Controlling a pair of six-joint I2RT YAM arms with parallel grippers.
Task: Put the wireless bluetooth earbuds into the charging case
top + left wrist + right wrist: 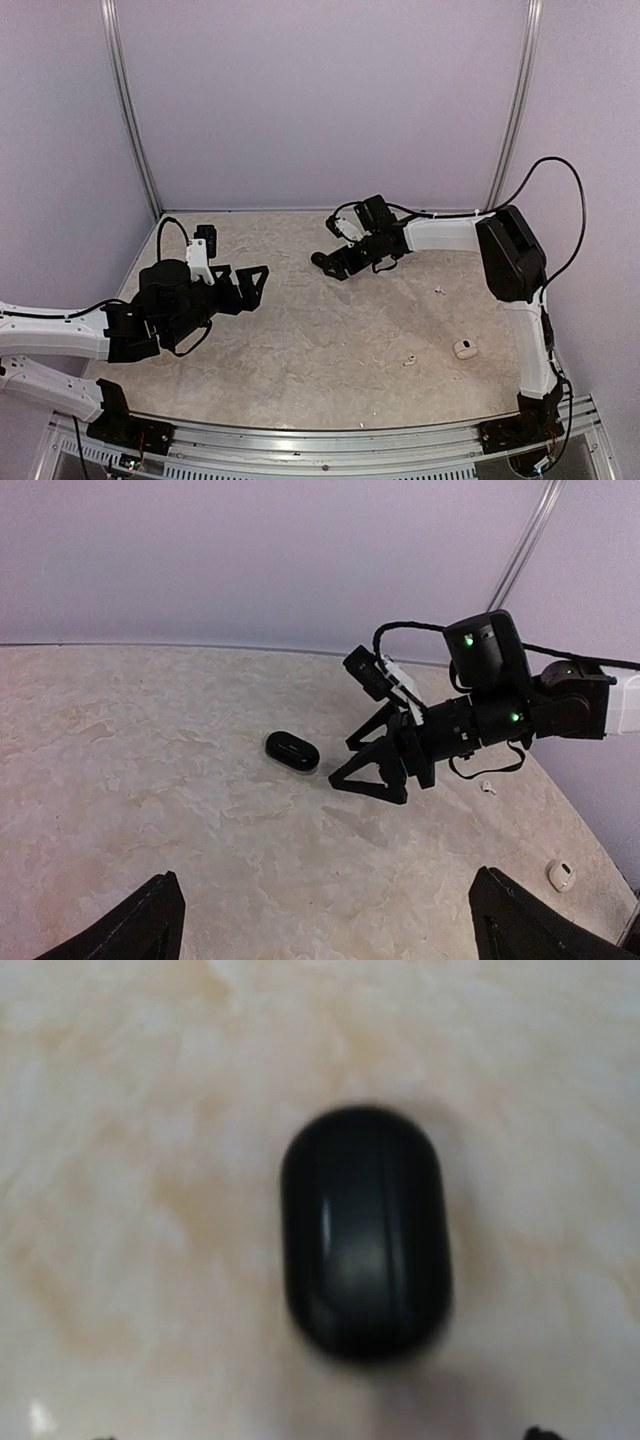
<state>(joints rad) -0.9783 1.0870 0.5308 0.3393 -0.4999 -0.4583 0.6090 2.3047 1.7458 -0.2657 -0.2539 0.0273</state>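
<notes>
A closed black oval case [320,260] lies on the table at mid-back; it also shows in the left wrist view [292,751] and fills the blurred right wrist view [365,1230]. My right gripper [335,262] is open, its fingertips just to the right of the case, also seen in the left wrist view [340,763]. My left gripper [252,288] is open and empty, left of the case and apart from it. Two white earbuds lie on the right, one [409,360] near the front and one [439,291] farther back [487,787]. No black earbuds show.
A small white case [464,348] lies at the right near the right arm [561,875]. Lilac walls close the table at the back and both sides. A metal rail [330,440] runs along the near edge.
</notes>
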